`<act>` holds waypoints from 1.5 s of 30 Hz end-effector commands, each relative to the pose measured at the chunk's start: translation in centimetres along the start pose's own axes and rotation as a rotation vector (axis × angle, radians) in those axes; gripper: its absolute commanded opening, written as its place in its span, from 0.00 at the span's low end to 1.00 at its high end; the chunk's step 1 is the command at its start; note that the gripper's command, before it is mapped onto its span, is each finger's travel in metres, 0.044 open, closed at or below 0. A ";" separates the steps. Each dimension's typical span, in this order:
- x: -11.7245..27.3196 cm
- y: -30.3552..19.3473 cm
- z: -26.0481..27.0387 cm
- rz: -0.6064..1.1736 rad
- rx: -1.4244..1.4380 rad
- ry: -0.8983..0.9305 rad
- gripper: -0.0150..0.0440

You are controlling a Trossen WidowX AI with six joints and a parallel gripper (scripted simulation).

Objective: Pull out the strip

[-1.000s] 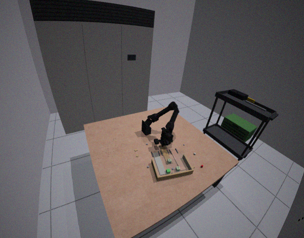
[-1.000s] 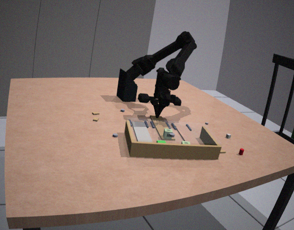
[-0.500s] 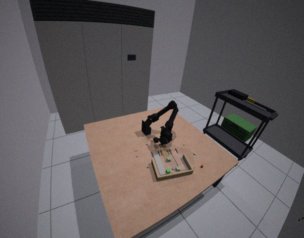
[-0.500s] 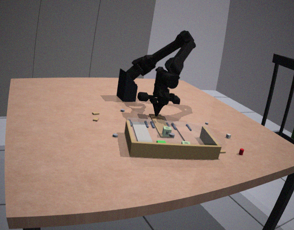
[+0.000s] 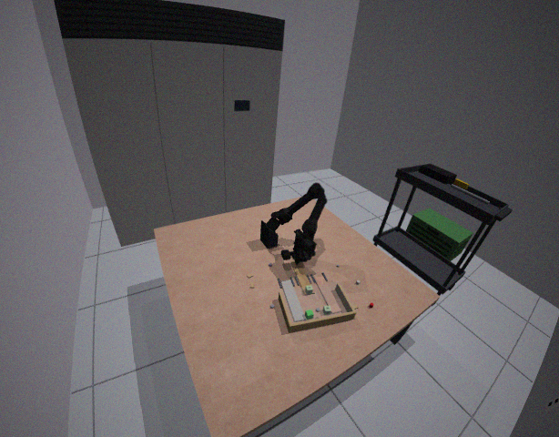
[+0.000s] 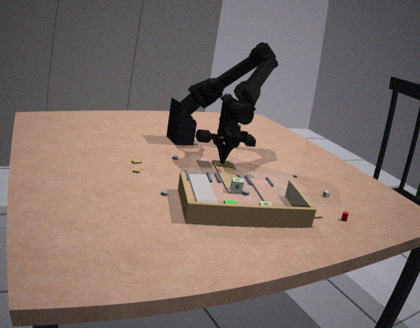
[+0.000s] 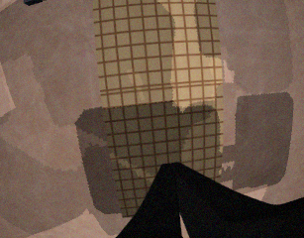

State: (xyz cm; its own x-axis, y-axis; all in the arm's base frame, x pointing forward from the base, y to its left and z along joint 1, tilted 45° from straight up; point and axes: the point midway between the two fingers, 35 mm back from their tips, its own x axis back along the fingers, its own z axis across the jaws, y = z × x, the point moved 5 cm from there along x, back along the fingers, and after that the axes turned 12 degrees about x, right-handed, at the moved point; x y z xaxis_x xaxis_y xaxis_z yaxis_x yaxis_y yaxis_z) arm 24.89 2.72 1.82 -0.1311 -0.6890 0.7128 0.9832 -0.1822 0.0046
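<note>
The labelled cube is pale green with a dark letter on its face. It rests on a tan gridded strip that sticks out of the open back of the wooden tray. My gripper is shut and points straight down. Its closed tips touch the strip's outer end, behind the tray. The cube is hidden in the wrist view.
A grey strip lies at the tray's left. Two green cubes sit at its front wall. Blue pegs flank the strips. A red cylinder, a white cube and tan bits lie about. A cart stands right.
</note>
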 end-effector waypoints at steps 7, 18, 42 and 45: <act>-0.4 -2.2 0.4 0.031 -0.015 0.008 0.25; -0.4 -3.6 0.7 0.032 -0.015 0.008 0.25; -0.4 -4.1 0.9 0.032 -0.016 0.008 0.25; -0.4 -4.1 0.9 0.032 -0.016 0.008 0.25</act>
State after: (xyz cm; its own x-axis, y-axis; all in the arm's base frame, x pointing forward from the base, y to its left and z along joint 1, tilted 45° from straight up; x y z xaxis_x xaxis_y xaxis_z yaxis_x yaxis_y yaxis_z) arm 21.78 3.86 2.38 -0.1289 -0.6901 0.7122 0.9835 -0.1811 0.0026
